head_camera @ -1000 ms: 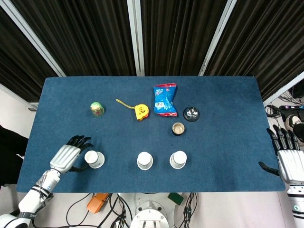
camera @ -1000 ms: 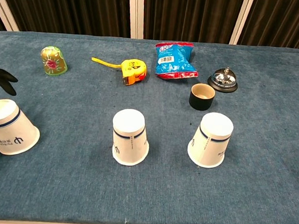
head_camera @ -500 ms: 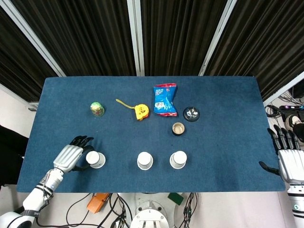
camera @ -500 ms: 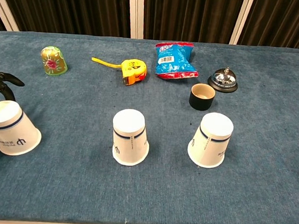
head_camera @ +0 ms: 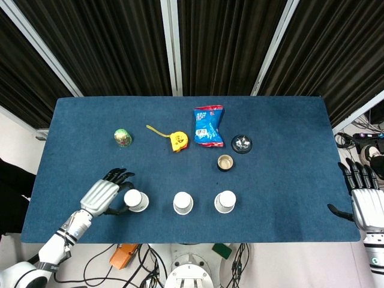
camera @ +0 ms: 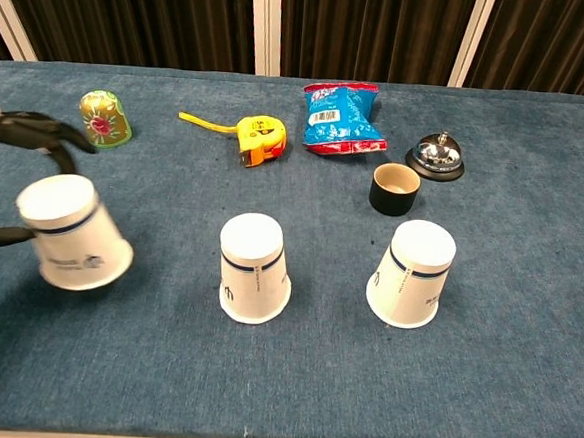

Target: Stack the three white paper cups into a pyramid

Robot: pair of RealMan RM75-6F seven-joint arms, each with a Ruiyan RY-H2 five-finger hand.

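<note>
White paper cup (camera: 73,236), light and easily crushed: my left hand (head_camera: 107,195) holds its sides, apparently just off the counter (camera: 531,246); right hand (head_camera: 367,204) spread, idle.

1. The head view looks almost straight down from high above, taking in the whole blue table (head_camera: 288,174), all four edges, and the dark curtain beyond its far edge.
2. The chest view sits low and close at the near edge, facing the far edge.
3. Both share the tabletop's middle, where the yellow tape measure (head_camera: 177,141) (camera: 258,138) lies.
</note>
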